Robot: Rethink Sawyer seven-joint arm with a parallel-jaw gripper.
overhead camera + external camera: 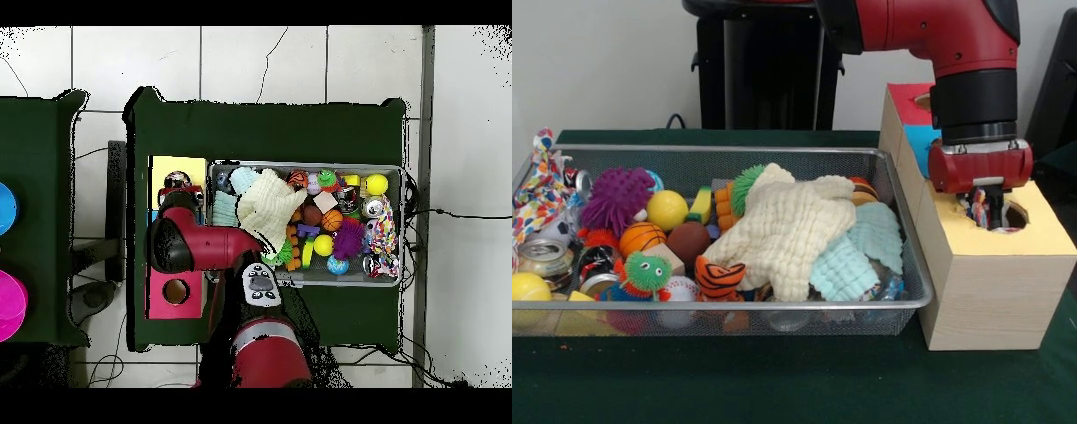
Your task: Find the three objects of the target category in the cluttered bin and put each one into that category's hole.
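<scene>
My gripper [982,210] hangs over the round hole [1015,215] in the yellow top of the wooden box [993,291], at the hole's left rim. It looks shut on a multicoloured cloth [979,208], which dangles into the hole's mouth. The mesh bin [733,305] to the left holds many toys: a purple spiky ball [616,199], a yellow ball [667,209], a small basketball [641,238], a tiger-striped toy [718,276] and a green fuzzy toy [646,271]. In the overhead view the red arm [200,245] covers the gripper.
A cream cloth [786,225] and a mint cloth [861,252] cover the bin's right half. A patterned cloth [538,181] hangs over its left rim. The box also has blue [920,141] and red [176,291] sections with holes. A green cloth covers the table [777,380].
</scene>
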